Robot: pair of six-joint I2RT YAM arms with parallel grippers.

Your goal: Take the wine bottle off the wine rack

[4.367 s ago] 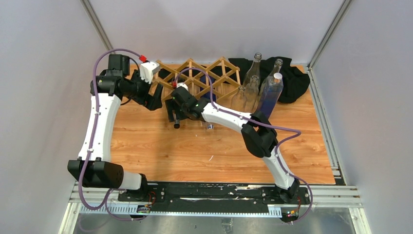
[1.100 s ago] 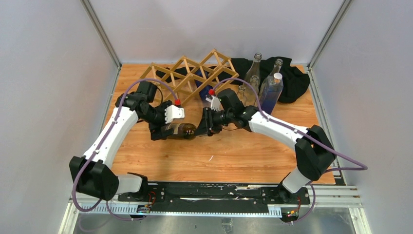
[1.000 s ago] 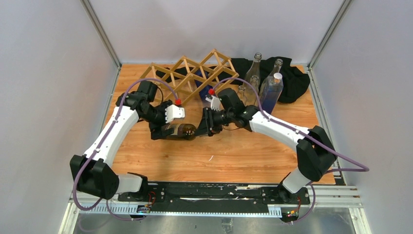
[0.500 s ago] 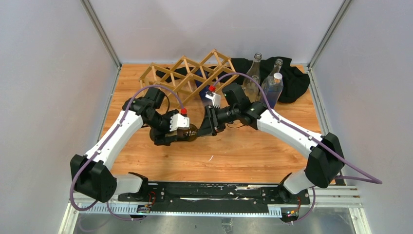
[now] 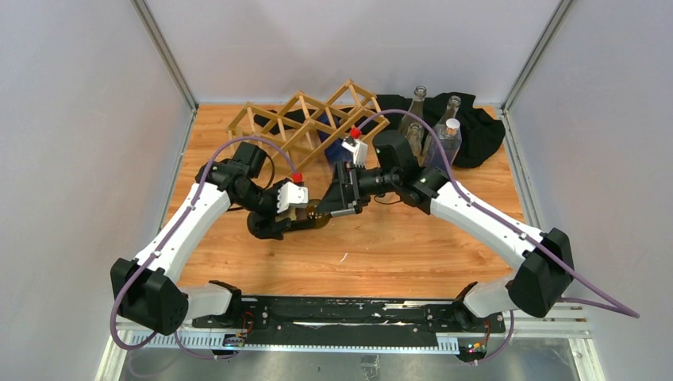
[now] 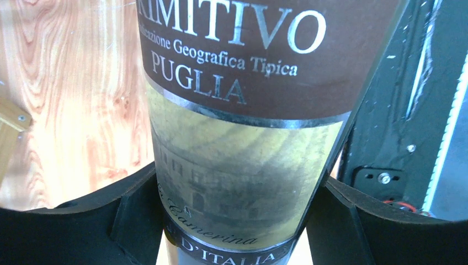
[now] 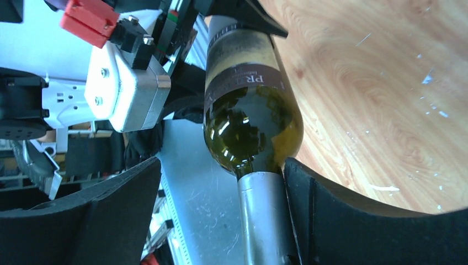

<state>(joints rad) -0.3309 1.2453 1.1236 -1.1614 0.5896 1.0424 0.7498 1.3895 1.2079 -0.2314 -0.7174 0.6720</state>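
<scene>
The left arm (image 5: 178, 230) reaches in from lower left and the right arm (image 5: 476, 218) from lower right. They meet at centre frame over the counter (image 5: 397, 254). The rack (image 5: 305, 119) sits at upper centre. The bottle (image 5: 315, 216) lies near-horizontal below it, clear of the slats. It is dark green glass with a brown-and-cream label. Left jaws clamp the labelled body. Right jaws straddle the neck, spread, with one finger apart from it.

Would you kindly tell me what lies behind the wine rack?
A black cloth shows behind the wine rack, through its slats and past its right end. How far it runs under the rack is hidden.
</scene>
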